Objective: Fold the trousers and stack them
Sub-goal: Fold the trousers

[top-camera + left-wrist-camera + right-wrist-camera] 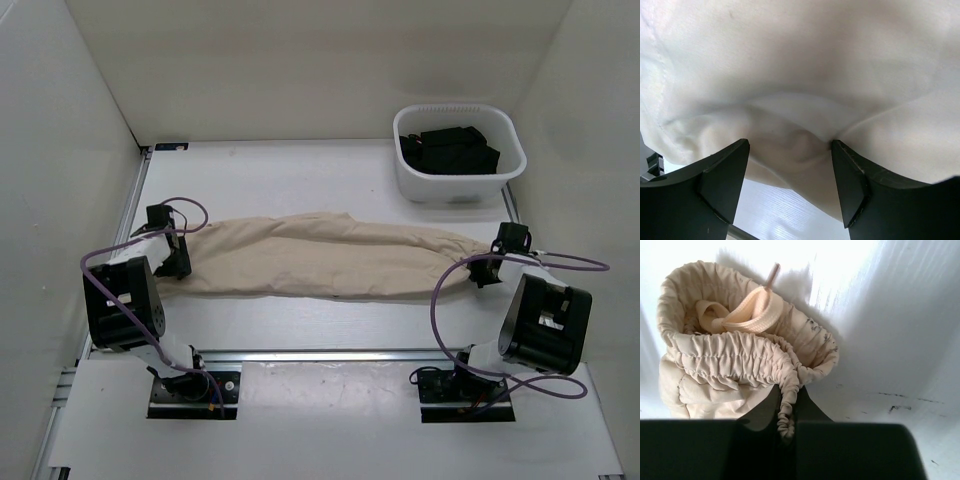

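Note:
The beige trousers [330, 255] lie stretched in a long band across the table between my two grippers. My left gripper [172, 250] is at their left end. In the left wrist view the left gripper [790, 165] is open, its black fingers [722, 180] wide apart, and a fold of the cloth [800, 65] bulges down between the fingertips. My right gripper [487, 266] is at their right end. In the right wrist view the right gripper [788, 405] is shut on the gathered elastic waistband [730, 360], and a flat drawstring [752, 310] lies in the waist opening.
A white plastic tub [505, 170] holding dark folded items stands at the back right of the table. White walls close in the left, back and right sides. The arm bases sit on a rail at the near edge.

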